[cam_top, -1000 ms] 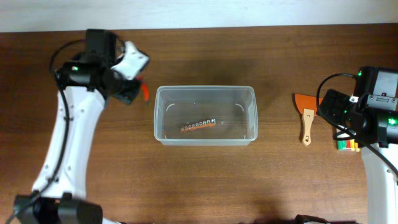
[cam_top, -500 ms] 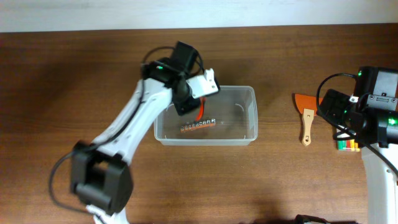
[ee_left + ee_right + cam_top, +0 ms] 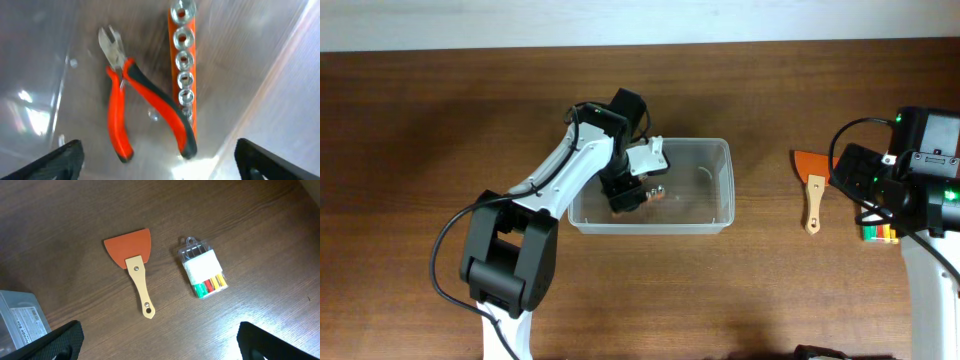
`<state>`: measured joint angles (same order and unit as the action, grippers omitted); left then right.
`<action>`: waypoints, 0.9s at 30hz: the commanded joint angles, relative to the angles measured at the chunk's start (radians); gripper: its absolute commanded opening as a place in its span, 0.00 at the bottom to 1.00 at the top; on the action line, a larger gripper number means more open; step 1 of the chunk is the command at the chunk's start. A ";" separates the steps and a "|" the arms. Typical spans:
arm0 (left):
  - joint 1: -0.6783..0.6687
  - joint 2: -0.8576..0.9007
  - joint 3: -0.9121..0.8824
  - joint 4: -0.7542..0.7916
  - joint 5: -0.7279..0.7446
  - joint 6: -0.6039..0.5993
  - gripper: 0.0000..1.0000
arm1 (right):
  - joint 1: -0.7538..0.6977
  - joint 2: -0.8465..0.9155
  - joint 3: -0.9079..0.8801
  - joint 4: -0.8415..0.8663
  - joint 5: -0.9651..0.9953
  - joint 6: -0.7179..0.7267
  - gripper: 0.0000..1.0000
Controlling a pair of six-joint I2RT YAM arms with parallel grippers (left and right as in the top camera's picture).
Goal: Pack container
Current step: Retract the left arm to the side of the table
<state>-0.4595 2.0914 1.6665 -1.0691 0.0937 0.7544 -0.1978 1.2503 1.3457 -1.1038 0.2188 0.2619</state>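
Note:
The container (image 3: 720, 146), a clear lidless bin, stands mid-table. My left gripper (image 3: 627, 192) reaches down into its left half. In the left wrist view the gripper (image 3: 160, 167) is open, its dark fingertips (image 3: 65, 156) wide apart. Orange-handled pliers (image 3: 117, 117) lie loose on the container floor below it. An orange rail of metal sockets (image 3: 183, 57) lies right beside the pliers. My right gripper (image 3: 160, 342) hangs open over bare table, near an orange scraper (image 3: 135, 262) with a wooden handle and a clear pack of coloured markers (image 3: 202, 270).
The scraper (image 3: 812, 185) lies on the wood to the right of the container. The marker pack (image 3: 878, 233) is partly under the right arm. The container's clear wall (image 3: 285, 95) rises close in front of the left gripper.
The left arm swung from the table's left over the container carrying the pliers, lowered inside and opened; the pliers now lie on the floor. The right arm has not moved.

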 commanded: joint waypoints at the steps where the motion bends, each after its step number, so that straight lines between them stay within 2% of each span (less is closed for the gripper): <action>1: 0.018 -0.074 0.041 -0.005 -0.041 -0.078 0.99 | -0.006 0.002 0.018 0.000 -0.002 0.003 0.99; 7: 0.108 -0.306 0.063 -0.002 -0.133 -0.151 0.99 | -0.006 -0.013 0.023 -0.010 -0.006 -0.022 0.99; 10: 0.205 -0.410 0.063 -0.001 -0.147 -0.224 0.99 | -0.006 -0.046 0.061 -0.093 -0.007 -0.022 0.99; 15: 0.425 -0.521 0.063 -0.002 -0.146 -0.478 0.99 | -0.006 -0.104 0.179 -0.342 -0.026 -0.021 0.99; 19: 0.608 -0.564 0.063 -0.022 -0.135 -0.676 0.99 | -0.006 -0.143 0.220 -0.526 -0.138 -0.016 0.99; 23: 0.711 -0.569 0.062 -0.034 -0.056 -0.706 0.99 | -0.006 -0.172 0.206 -0.584 -0.169 0.017 0.99; 27: 0.731 -0.569 0.040 -0.024 -0.027 -0.722 0.99 | -0.006 -0.156 0.173 -0.472 -0.148 0.017 0.99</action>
<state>0.2676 1.5341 1.7306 -1.0969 0.0090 0.0937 -0.1978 1.0691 1.5459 -1.6249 0.0853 0.2646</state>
